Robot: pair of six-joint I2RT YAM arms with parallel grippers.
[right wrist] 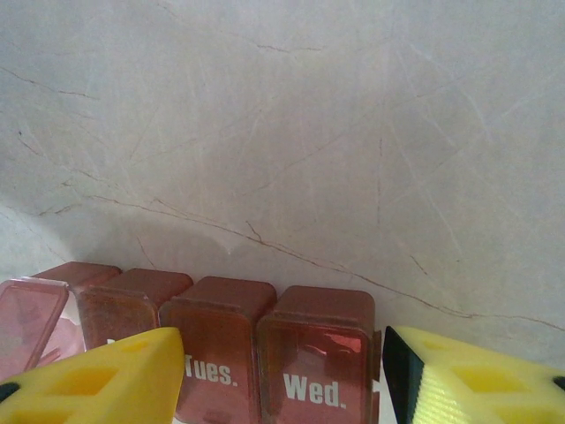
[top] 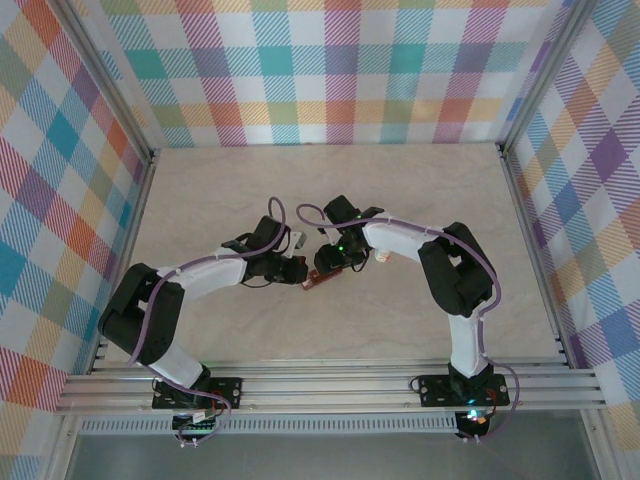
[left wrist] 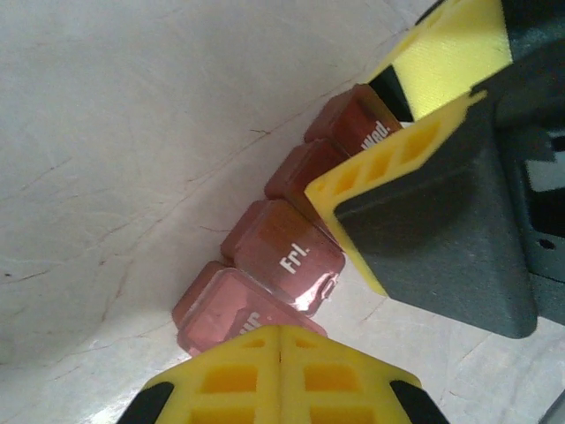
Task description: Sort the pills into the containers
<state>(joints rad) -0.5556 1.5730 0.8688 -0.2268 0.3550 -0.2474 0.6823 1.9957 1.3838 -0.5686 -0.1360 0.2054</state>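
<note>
The containers (top: pixel 318 282) are a dark red-brown strip of lidded compartments lying mid-table between the two arms. In the left wrist view the strip (left wrist: pixel 287 256) runs from lower left to upper right. My left gripper (left wrist: pixel 281 340) is shut, its yellow tips together over the end compartment's lid. My right gripper (right wrist: pixel 282 371) is open and straddles the strip (right wrist: pixel 318 344), with the "Tues." and "Wed." compartments between its fingers (right wrist: pixel 97 380). One lid (right wrist: pixel 26 318) at the strip's far left stands open. From above, the left gripper (top: pixel 303 272) and the right gripper (top: pixel 330 265) meet over the strip. The pills are hidden.
A small white object (top: pixel 383 257) stands just right of the right gripper. The pale marble tabletop (top: pixel 420 190) is walled by checkered panels on three sides. An aluminium rail (top: pixel 330 385) carrying both arm bases runs along the near edge.
</note>
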